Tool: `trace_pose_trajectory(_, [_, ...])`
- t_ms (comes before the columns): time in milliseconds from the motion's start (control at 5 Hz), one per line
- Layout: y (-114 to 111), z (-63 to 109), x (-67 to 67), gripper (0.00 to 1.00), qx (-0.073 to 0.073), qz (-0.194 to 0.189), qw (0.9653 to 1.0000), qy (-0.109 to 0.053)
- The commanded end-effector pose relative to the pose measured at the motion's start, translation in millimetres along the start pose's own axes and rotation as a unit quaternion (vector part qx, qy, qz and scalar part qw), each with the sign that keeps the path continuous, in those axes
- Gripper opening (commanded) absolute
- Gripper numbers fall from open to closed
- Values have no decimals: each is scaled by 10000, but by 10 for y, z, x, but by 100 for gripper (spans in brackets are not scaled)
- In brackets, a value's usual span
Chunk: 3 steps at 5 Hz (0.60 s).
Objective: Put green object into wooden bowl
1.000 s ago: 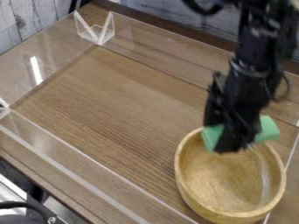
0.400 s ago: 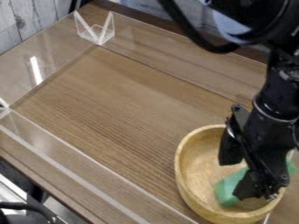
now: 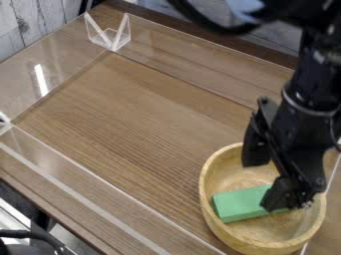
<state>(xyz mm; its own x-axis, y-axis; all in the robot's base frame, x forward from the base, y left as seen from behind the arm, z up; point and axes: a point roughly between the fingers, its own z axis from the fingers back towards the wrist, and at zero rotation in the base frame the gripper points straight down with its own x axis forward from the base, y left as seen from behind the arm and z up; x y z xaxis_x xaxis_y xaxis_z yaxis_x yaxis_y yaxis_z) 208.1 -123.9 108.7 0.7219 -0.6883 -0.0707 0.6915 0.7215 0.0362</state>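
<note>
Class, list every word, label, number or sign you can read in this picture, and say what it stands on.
None: no readable text on the green object, the wooden bowl, the gripper, the table or the clear walls.

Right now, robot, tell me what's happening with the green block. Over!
Hand open, above the wooden bowl, holding nothing. Green block lying flat inside the bowl. Nothing in the way.

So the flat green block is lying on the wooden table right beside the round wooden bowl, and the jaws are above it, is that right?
Not quite. The camera view shows the flat green block lying inside the round wooden bowl, not on the table beside it. The gripper is indeed above it.
</note>
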Motion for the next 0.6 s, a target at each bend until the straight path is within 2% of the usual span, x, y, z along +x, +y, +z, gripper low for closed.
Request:
trace_pose_trajectory(0, [-8,307,16,100,157,17,9990,-413])
trace_pose_trajectory(200, [-74,91,26,100,182,73,9987,-461])
trace_pose_trajectory(400, [-128,-126,28,100,247,289,9981,-489])
